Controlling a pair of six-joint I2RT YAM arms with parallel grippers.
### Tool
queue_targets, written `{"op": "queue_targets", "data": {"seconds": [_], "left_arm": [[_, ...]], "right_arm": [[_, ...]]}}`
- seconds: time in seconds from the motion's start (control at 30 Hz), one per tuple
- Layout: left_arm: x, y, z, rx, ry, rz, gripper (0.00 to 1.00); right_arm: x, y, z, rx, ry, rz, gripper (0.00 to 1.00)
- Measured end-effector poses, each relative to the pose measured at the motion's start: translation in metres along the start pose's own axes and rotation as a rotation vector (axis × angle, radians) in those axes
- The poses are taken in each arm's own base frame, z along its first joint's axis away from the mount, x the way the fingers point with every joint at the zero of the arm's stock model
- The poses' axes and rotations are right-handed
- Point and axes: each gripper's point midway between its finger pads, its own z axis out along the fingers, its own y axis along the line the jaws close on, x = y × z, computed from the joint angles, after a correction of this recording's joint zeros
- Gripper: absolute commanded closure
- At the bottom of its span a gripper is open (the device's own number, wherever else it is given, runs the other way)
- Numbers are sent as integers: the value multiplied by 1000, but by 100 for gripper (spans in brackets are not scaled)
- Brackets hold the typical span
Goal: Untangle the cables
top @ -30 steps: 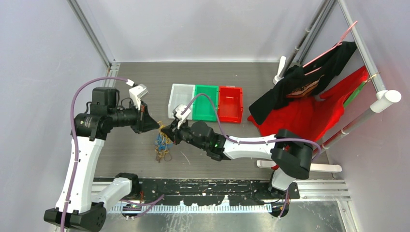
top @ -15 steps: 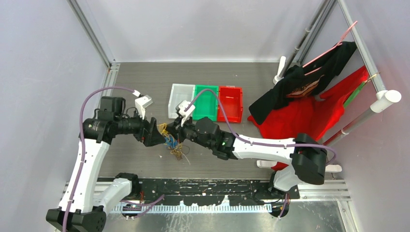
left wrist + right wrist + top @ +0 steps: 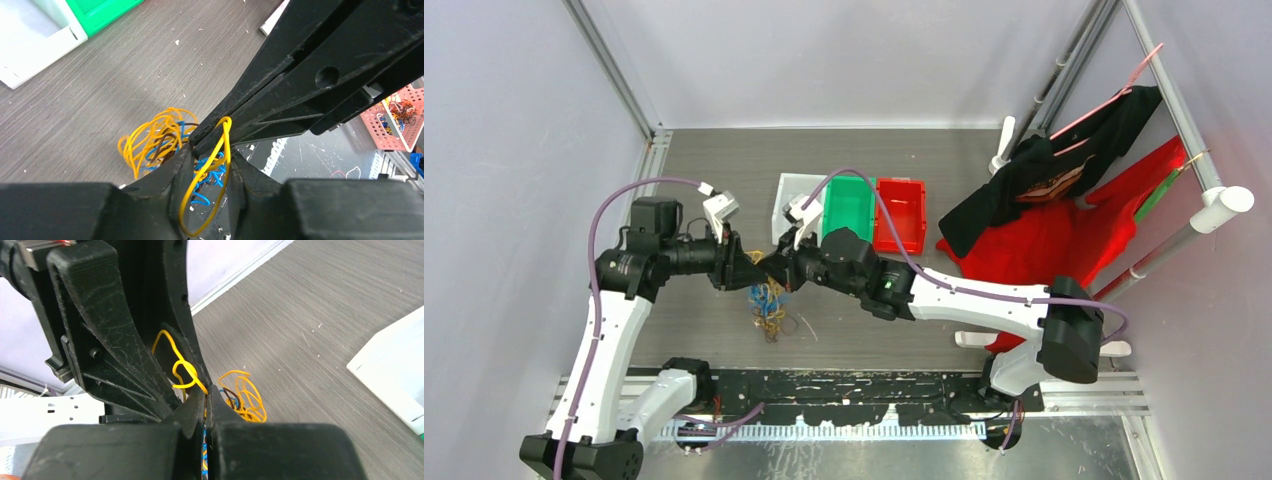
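Note:
The cables [image 3: 767,305] are a tangle of thin yellow, blue and brown wires, hanging below the two grippers down to the table. My right gripper [image 3: 776,272] is shut on them: yellow and blue strands are pinched between its closed fingers [image 3: 206,392]. My left gripper [image 3: 754,268] faces it tip to tip. Its jaws stand apart [image 3: 210,155], and one yellow loop [image 3: 220,150] from the right gripper's tips [image 3: 200,142] runs through the gap. The rest of the cables [image 3: 155,142] bunch just beyond the left fingers.
White [image 3: 789,205], green [image 3: 849,208] and red [image 3: 901,213] bins stand in a row behind the grippers. Red and black clothes [image 3: 1064,220] hang on a rack at the right. A pink basket of wires [image 3: 400,117] shows in the left wrist view.
The left gripper has come down and to the right, meeting the right gripper tip to tip. The right gripper has risen. The hanging tangle swung right, then back left.

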Motion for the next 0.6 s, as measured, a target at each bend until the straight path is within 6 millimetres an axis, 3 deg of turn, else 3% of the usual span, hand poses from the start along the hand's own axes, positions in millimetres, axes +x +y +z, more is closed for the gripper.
{"op": "queue_targets", "data": {"seconds": [0.13,0.27,0.47,0.6], "left_arm": [[0,1,-2,-16,5,27,93],[2,4,-5,-47,8,53,99],[1,13,-14,-137,8,109,100],[4,15,-17,-164,19,127,100]], "right_arm": [[1,-1,-2,9,21,33,99],[5,-3,-9,24,55,44,99],[20,-17,-22,95,139,19,99],[19,-29,-32,157,152,-16,99]]}}
